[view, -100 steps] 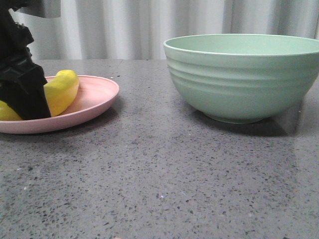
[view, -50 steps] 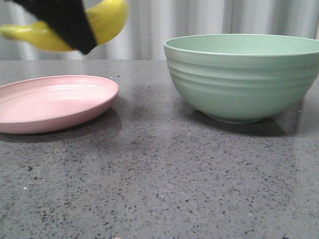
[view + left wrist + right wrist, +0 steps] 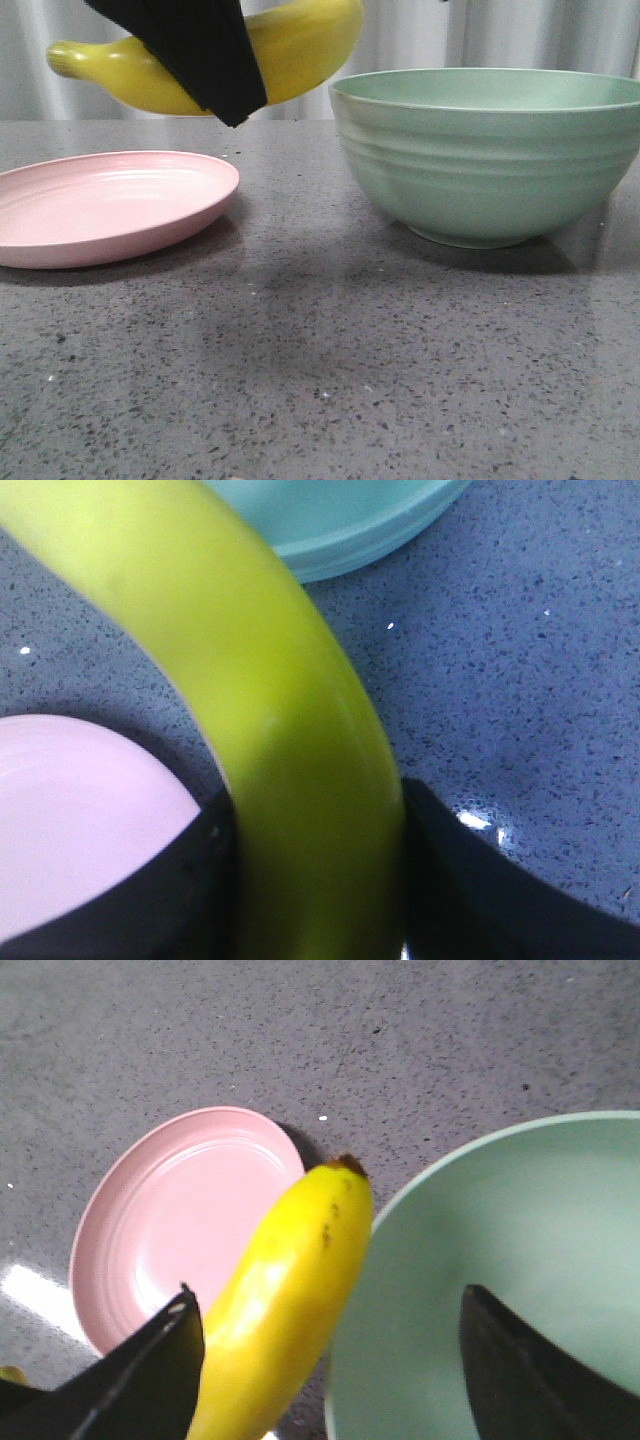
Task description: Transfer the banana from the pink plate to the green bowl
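Observation:
My left gripper point(image 3: 215, 70) is shut on the yellow banana point(image 3: 300, 45) and holds it in the air, above the gap between the pink plate point(image 3: 110, 205) and the green bowl point(image 3: 490, 160). The banana's right end reaches the bowl's left rim. The left wrist view shows both fingers of the left gripper point(image 3: 318, 880) pressed against the banana point(image 3: 250, 660), with the plate point(image 3: 70, 810) and bowl point(image 3: 330, 520) below. My right gripper point(image 3: 327, 1300) is open and empty, above the banana point(image 3: 290, 1270), plate point(image 3: 170, 1220) and bowl point(image 3: 520, 1220). Only a fingertip of it shows at the top edge of the front view.
The plate and bowl stand on a grey speckled tabletop point(image 3: 320, 360). A pale curtain point(image 3: 400, 40) hangs behind the table's far edge. The plate holds nothing, and the part of the bowl's inside that shows is bare.
My left gripper has lifted the banana off the pink plate and carried it up and to the right, towards the green bowl. The plate now lies bare.

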Controlling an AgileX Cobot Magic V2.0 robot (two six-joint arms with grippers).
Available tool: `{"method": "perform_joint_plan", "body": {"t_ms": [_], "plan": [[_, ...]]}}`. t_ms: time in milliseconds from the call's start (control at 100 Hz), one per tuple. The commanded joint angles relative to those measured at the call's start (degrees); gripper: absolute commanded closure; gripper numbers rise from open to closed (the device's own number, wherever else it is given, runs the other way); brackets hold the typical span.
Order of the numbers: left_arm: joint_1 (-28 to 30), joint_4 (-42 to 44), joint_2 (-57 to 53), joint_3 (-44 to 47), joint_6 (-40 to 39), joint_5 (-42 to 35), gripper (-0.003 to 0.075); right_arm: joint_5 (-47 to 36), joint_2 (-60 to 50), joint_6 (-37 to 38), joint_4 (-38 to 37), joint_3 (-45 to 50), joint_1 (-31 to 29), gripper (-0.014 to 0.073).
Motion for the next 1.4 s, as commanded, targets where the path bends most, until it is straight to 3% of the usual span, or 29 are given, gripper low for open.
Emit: {"method": "perform_joint_plan", "body": {"t_ms": [0, 470, 540, 700, 780, 940, 1010, 1180, 1390], "plan": [[-0.43, -0.57, -2.11, -2.05, 0.02, -2.57, 0.0741, -3.00, 1.09, -0.29, 4.22, -3.81, 0.12, 0.0134], [-0.43, -1.50, -2.11, -2.05, 0.02, -2.68, 0.0741, -1.47, 9.15, -0.29, 8.16, -7.87, 1.66, 0.0144], [-0.43, -1.50, -2.11, -2.05, 0.02, -2.68, 0.0741, -1.47, 9.15, -0.29, 8.16, -7.87, 1.66, 0.0215], [-0.43, -1.50, -2.11, -2.05, 0.02, -2.56, 0.0736, -1.36, 9.15, -0.29, 8.16, -7.87, 1.66, 0.0534], [-0.43, -1.50, -2.11, -2.05, 0.02, -2.56, 0.0662, -1.36, 9.15, -0.29, 8.16, -7.87, 1.66, 0.0668], [-0.43, -1.38, -2.21, -2.05, 0.02, -2.56, 0.0337, -1.74, 9.15, -0.29, 8.16, -7.87, 1.66, 0.0665], [-0.43, -0.18, -2.71, -2.17, 0.02, -2.31, 0.0265, -2.11, 8.98, -0.29, 8.16, -7.87, 1.66, 0.0665], [-0.29, 5.02, -5.64, -3.85, -2.41, -1.64, 0.0258, -4.36, 6.70, -0.29, 8.16, -7.87, -0.71, 0.0665], [-0.28, 6.09, -8.64, -6.57, -3.18, -0.93, 0.0258, -4.75, 2.75, -0.29, 5.85, -7.96, -8.39, 0.0665]]}}
